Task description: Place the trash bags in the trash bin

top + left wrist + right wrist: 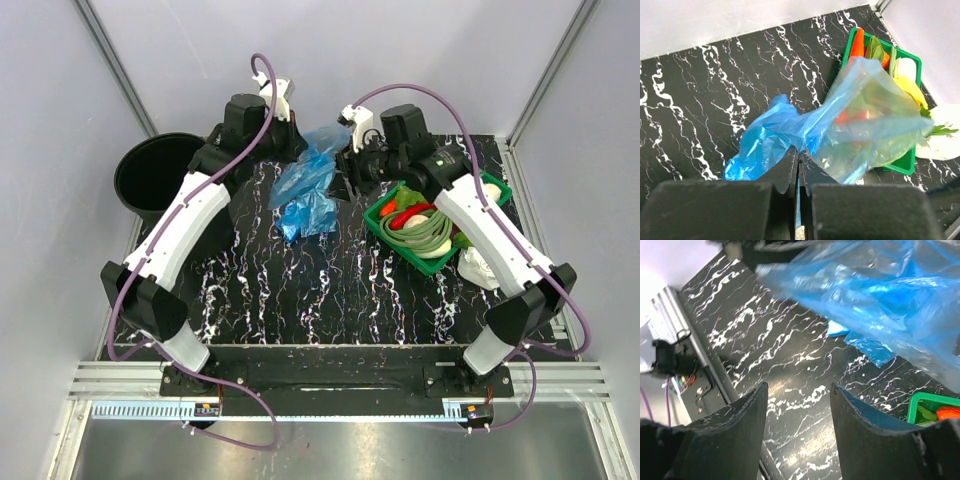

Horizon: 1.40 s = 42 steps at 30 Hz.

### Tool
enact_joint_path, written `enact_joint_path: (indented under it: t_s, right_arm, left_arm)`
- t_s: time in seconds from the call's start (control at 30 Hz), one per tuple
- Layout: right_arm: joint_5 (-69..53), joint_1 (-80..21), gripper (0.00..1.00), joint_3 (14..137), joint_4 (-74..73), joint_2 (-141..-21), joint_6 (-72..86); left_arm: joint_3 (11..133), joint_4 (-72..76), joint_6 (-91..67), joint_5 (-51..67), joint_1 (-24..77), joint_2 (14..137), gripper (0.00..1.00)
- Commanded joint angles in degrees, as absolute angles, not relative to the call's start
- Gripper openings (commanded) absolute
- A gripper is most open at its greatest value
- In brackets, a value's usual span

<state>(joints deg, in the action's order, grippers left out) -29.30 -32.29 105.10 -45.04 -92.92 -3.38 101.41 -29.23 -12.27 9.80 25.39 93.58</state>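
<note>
Step in hand: first bag is picked and now has to go to the bin. Your left tool (pixel 799 162) is clamped on a fold of the trash bag (pixel 865 115), with film pinched between the shut fingers. The sheet is lifted at about 12 o'clock over the tabletop (pixel 330 290). Your right tool (pixel 799 390) has its jaws apart with nothing between them, and it sits just beside that bag on its 3 o'clock side. There is a blue wad (pixel 308 215) at 6 o'clock of the held sheet; I can't tell whether it joins or touches the sheet. The trash bin (pixel 150 165) stands off the tabletop's edge at about 10 o'clock, mouth up, with no blue in it that I can see. My read of the next move: close the right tool on the bag's film while the left tool keeps holding it up. Risk: the film may catch on the right tool as it comes in to grip the bag. Leave the green tray (pixel 910 162) at 3 o'clock alone.
</note>
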Motion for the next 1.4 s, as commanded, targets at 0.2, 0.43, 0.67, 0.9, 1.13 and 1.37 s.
enact_joint_path:
  t_s: [0.2,0.43,0.67,0.9,1.13,1.37]
  right_arm:
    - [-15.9,-34.0,0.62,108.2,-31.5,-101.0,11.4]
    - [-7.4,-34.6,0.63,106.3,-32.4,-100.5,8.4]
    - [-3.7,-34.6,0.63,104.2,-32.2,-98.1,6.4]
    - [-2.8,-34.6,0.62,106.8,-31.9,-100.2,4.7]
    - [-3.2,-34.5,0.59,109.8,-31.6,-102.8,4.4]
    - [-3.7,-34.6,0.49,108.9,-31.0,-104.4,4.9]
  left_arm:
    - [97.0,-24.1,-17.8,8.8,25.6,89.1,0.00]
    - [95.5,-23.3,-17.3,10.1,25.7,88.2,0.00]
    - [95.3,-23.3,-17.3,11.8,25.8,88.1,0.00]
    - [93.4,-23.0,-16.9,13.2,25.9,86.6,0.00]
    - [92.5,-22.9,-16.2,14.1,26.3,85.3,0.00]
    - [92.1,-22.8,-16.3,15.0,26.2,85.0,0.00]
